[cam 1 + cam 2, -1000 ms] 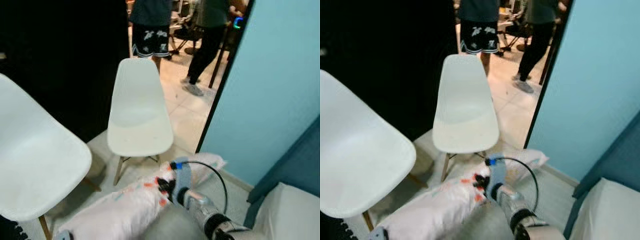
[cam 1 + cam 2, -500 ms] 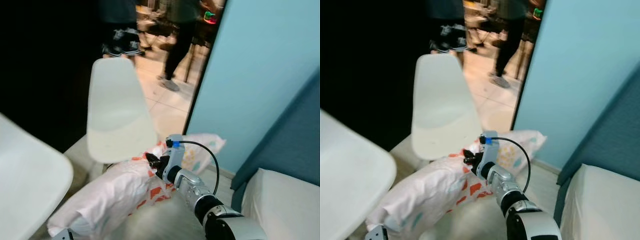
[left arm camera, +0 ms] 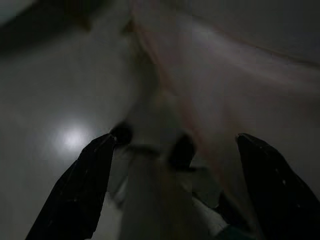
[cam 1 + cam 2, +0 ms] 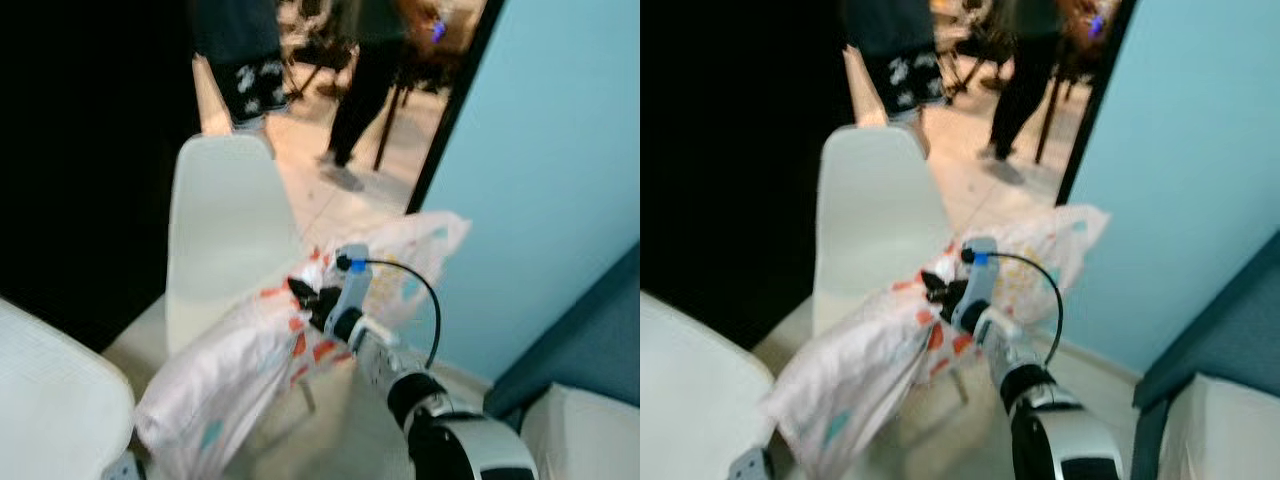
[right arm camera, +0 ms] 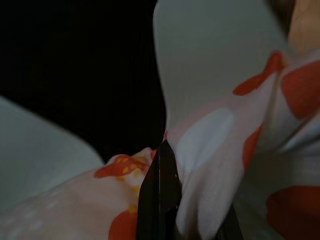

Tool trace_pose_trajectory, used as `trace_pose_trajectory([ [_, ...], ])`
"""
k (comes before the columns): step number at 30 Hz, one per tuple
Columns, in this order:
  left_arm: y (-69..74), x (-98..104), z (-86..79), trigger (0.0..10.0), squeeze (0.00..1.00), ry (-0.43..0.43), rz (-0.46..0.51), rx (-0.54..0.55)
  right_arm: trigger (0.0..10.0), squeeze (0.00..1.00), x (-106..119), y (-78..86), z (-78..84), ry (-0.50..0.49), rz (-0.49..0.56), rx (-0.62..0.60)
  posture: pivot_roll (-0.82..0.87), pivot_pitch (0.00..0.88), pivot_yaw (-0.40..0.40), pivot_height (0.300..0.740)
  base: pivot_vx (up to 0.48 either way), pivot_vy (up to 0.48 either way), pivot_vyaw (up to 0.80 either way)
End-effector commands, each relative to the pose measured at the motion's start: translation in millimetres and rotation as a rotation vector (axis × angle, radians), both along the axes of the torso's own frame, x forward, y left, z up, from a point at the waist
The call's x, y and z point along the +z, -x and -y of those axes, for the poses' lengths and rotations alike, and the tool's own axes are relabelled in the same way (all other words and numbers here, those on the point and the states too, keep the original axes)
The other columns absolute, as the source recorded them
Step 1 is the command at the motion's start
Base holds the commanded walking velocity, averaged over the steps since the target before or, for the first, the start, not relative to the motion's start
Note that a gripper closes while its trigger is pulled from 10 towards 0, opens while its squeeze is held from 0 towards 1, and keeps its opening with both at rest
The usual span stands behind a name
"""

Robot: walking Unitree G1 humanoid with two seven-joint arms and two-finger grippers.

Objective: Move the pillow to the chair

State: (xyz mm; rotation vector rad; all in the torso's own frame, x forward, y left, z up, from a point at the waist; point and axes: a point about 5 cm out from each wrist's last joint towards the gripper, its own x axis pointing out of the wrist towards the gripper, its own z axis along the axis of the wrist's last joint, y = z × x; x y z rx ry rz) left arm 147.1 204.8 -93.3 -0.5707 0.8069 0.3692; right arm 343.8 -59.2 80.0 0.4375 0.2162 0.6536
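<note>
While the right tool [image 4: 302, 296] pinches the pillow [image 4: 240, 365], a white chair [image 4: 225, 240] stands on tiled floor [image 4: 330, 205].

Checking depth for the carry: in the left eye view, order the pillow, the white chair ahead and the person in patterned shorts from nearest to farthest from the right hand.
1. Pillow: pinched in the right hand.
2. White chair: just behind and left.
3. Person in patterned shorts: far back, past the chair.
</note>
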Motion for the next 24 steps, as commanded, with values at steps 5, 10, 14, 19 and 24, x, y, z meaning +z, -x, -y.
trace_pose_trajectory([
  [5, 7.7, -4.0, 4.5, 10.0, 0.0, 0.011, -0.033, -0.014, 10.0, 0.0, 27.7, -12.0, 1.0, -0.111, 0.11, -0.02, -0.03, 0.035, -0.063, 0.74, 0.48, 0.0, 0.62],
  [10, 8.5, -4.5, 5.2, 10.0, 0.0, 0.005, -0.043, -0.029, 10.0, 0.0, 44.6, -15.9, -2.3, -0.192, 0.169, 0.026, -0.03, 0.038, -0.061, 0.74, 0.271, 0.0, 0.75],
  [14, 10.0, -5.5, 6.8, 10.0, 0.0, 0.009, -0.054, -0.043, 10.0, 0.0, 46.3, -15.4, -7.2, -0.146, 0.19, 0.051, -0.04, 0.04, -0.061, 0.74, 0.0, 0.0, 0.75],
  [19, 11.7, -6.3, 8.5, 10.0, 0.0, 0.019, -0.057, -0.034, 10.0, 0.0, 35.9, -18.3, -1.2, 0.069, 0.175, -0.073, -0.03, 0.046, -0.063, 0.74, 0.0, 0.0, 0.0],
  [24, 16.1, -8.2, 11.3, 10.0, 0.0, 0.031, -0.068, -0.031, 10.0, 0.0, 28.3, -25.0, 16.9, 0.351, 0.16, -0.245, -0.03, 0.055, -0.063, 0.74, 0.0, 0.0, 0.0],
])
